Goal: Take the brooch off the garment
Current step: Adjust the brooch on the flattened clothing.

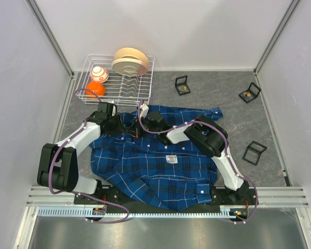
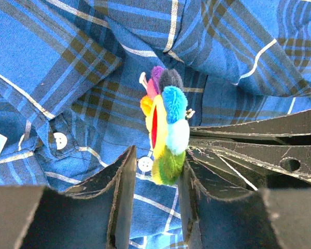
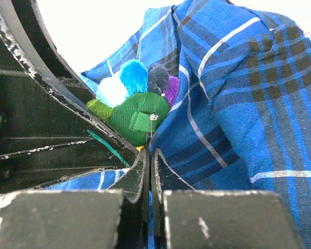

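Top: shirt (image 1: 160, 171) lies rumpled on grey mottled table (image 1: 238, 129), between my arms. White tag (image 1: 170, 159) on it, print too small to read. Wire rack (image 1: 140, 88) far left. Pale walls around.

Left wrist: brooch (image 2: 166, 132) stands on edge on shirt, long axis up-down in frame, red face to left. My left gripper (image 2: 155, 158) released, jaws apart, brooch's lower end between them.

Right wrist: brooch's green back with pin (image 3: 152, 120) faces me. My right gripper (image 3: 149, 155) clenched just below it; cannot tell if cloth is pinched.

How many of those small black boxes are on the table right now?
3. One box beside the dish rack, one at the far right, one right of the shirt. The shirt could hide more.
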You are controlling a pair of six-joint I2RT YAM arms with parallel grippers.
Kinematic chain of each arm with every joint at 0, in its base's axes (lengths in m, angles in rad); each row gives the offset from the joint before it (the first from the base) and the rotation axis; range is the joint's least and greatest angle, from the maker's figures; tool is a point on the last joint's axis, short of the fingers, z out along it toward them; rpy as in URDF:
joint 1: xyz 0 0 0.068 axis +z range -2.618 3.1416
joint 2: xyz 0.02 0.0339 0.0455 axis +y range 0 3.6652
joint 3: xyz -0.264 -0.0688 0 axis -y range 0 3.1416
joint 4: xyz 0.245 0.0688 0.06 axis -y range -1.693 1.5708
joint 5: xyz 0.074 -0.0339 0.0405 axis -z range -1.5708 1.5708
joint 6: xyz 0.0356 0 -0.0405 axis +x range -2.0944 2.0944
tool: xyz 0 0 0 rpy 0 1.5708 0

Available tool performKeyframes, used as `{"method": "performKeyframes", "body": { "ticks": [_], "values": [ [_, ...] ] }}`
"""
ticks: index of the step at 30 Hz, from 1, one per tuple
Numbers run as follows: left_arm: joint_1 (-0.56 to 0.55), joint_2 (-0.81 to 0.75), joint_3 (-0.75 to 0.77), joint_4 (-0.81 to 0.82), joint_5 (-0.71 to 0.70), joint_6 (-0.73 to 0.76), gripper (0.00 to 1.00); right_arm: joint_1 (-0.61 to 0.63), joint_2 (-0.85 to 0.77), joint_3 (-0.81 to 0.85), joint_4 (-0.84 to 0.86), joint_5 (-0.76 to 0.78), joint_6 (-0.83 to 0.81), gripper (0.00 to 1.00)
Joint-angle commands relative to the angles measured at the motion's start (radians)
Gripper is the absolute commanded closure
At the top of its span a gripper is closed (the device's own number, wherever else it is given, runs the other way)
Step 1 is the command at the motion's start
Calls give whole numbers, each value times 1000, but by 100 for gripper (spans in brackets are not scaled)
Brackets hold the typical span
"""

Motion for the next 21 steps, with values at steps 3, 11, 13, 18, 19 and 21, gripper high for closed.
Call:
{"method": "performKeyframes", "body": {
  "ticks": [3,11,13,18,19,21],
  "values": [
    [11,-26,-27,127,-29,-54,60,-2,-2,-3,87,-28,19,100],
    [16,0,-38,181,0,-76,58,0,2,1,95,-45,19,100],
    [19,-9,-44,179,7,-79,57,0,5,1,96,-48,20,100],
    [28,-55,-69,167,14,-94,51,1,7,4,96,-48,22,100],
    [29,-61,-70,167,12,-97,51,-2,7,4,95,-47,22,100],
    [36,-62,-67,170,9,-103,50,1,7,5,96,-50,22,100]
  ]
}}
